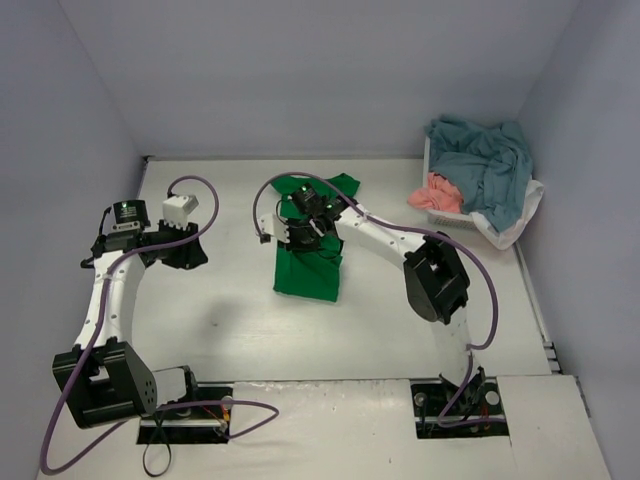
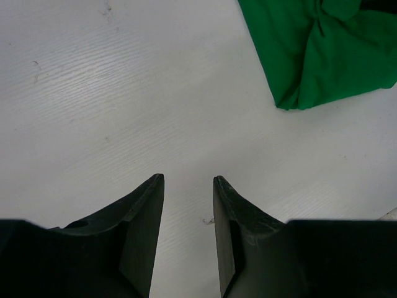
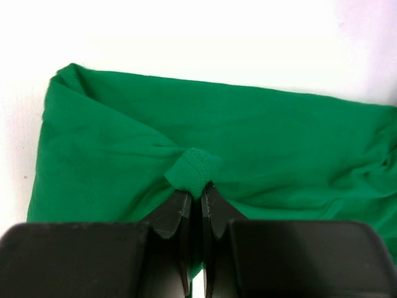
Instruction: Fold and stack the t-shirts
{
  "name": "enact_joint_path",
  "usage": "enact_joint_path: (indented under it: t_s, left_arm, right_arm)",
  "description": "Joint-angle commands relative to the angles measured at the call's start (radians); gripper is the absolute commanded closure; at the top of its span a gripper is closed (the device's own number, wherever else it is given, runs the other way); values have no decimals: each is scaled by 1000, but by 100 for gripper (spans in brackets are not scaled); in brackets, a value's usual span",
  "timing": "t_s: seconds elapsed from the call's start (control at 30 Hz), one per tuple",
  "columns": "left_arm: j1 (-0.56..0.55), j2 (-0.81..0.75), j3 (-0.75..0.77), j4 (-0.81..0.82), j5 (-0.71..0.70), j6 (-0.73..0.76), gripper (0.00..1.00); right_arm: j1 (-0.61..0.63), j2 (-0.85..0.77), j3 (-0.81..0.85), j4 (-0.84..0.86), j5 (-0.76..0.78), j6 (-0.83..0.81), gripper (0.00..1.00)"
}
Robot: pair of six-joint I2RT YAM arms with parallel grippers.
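**Entry: green t-shirt (image 1: pixel 310 262), mid-table, held by my right gripper (image 3: pixel 197 194)**

Room: walls (image 1: pixel 300 80) close the table (image 1: pixel 220 300) at the back and on both sides. I have bare surface between the left arm and the shirt, and in front of the shirt toward the bases.

Shirt: bright green, a narrow part-folded strip, rumpled at its far end.

The right gripper is pinched tight on a small fold of hem.

My left gripper (image 2: pixel 188 181) is partly open with nothing between the jaws, over bare table near a shirt corner.

Basket (image 1: pixel 447 217), far right corner: teal t-shirt (image 1: pixel 485 165) heaped on top, pink t-shirt (image 1: pixel 436 193) spilling over the left rim.
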Motion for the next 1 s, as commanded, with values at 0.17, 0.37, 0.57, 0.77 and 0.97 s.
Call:
enact_joint_path:
  t_s: [0.17,0.37,0.57,0.77,0.97]
  left_arm:
    - [-6,3,11,52,21,-14,68]
    - [-7,-4,3,56,24,-17,68]
    - [-9,0,-8,65,22,-16,68]
    - [-7,3,-3,70,25,-19,68]
    - [-9,8,-5,70,27,-16,68]
  right_arm:
    - [-9,-63,104,26,8,1,100]
    - [-12,-57,144,28,22,3,100]
    - [-22,-15,225,28,19,12,100]
    - [-40,64,330,28,19,14,100]
    - [-48,161,370,26,19,12,100]
